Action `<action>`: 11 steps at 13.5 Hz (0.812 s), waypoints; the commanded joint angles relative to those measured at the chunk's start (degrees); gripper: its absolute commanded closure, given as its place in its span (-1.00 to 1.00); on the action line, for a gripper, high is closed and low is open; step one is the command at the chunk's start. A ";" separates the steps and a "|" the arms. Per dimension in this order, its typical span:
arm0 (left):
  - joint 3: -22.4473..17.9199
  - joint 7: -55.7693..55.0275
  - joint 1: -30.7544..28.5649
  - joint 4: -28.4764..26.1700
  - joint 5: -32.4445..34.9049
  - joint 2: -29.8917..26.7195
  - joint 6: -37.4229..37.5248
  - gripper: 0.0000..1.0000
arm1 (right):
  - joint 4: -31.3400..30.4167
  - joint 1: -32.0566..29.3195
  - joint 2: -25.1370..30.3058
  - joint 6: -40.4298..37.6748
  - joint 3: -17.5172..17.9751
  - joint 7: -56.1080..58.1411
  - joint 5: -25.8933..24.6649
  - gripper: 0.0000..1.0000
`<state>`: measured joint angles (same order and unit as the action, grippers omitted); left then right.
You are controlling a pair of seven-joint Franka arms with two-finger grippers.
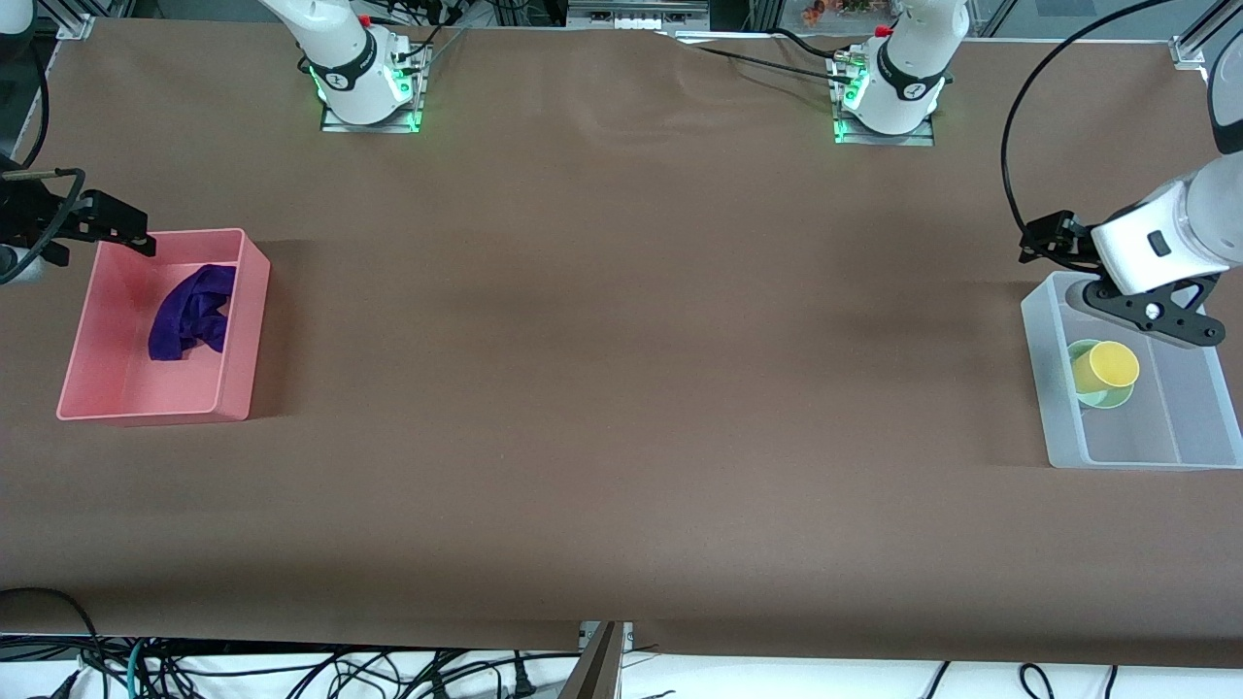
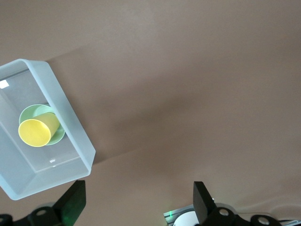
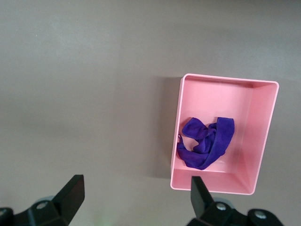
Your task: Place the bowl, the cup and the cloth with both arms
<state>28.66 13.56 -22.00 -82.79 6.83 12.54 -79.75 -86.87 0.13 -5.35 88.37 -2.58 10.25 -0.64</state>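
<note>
The purple cloth (image 1: pixel 191 311) lies rumpled in a pink bin (image 1: pixel 245 320) at the right arm's end of the table. It also shows in the right wrist view (image 3: pixel 207 143). The yellow cup (image 1: pixel 1107 367) leans tilted inside the pale green bowl (image 1: pixel 1115 398), both in a clear frosted bin (image 1: pixel 1054 388) at the left arm's end. The left wrist view shows the cup (image 2: pixel 38 132), the bowl (image 2: pixel 32 112) and the bin (image 2: pixel 70 122). My left gripper (image 1: pixel 1160 316) hangs open and empty over the clear bin's farther end (image 2: pixel 138 197). My right gripper (image 1: pixel 112 221) hangs open and empty over the pink bin's farther corner (image 3: pixel 136 193).
The brown table (image 1: pixel 621 388) stretches between the two bins. The arm bases (image 1: pixel 369 87) stand along the table's farther edge. Cables lie under the table's near edge.
</note>
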 commanded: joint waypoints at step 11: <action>-27.87 -7.85 21.74 -21.19 -7.98 -14.56 -20.53 -1.00 | 0.47 -0.31 0.08 -0.66 0.04 -0.40 0.37 -1.00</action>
<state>1.47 6.72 -1.22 -102.32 -0.84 -0.79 -99.06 -86.87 0.12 -5.36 88.37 -2.59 10.24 -0.64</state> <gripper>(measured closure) 0.000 0.000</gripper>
